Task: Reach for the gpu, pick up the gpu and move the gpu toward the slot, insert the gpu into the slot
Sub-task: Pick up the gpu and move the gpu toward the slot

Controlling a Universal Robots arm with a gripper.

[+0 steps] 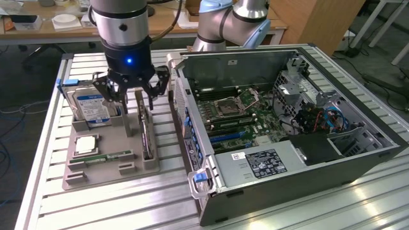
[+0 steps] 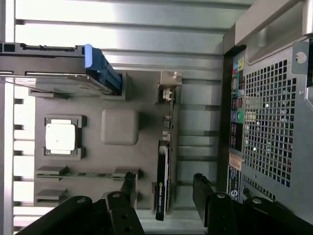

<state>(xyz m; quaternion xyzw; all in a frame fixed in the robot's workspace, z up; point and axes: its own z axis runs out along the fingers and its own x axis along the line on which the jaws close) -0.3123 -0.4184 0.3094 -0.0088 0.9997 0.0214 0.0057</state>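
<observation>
black robot gripper (image 1: 134, 101) w/ jaws spread wide, holding nothing, over thin black gpu card (image 2: 164, 166) stood on edge in grey holder tray (image 1: 96, 179), slatted metal counter (image 1: 115, 206), white print on card edge unreadable

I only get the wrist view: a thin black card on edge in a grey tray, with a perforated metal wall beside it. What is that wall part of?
Observer: It is the back of a computer case lying on its side. The top is open, so the green motherboard inside faces up.
Operator: Does that board have somewhere the card would fit?
Observer: Yes, long narrow slots lie across the board, close to the case wall nearest the tray.
</observation>
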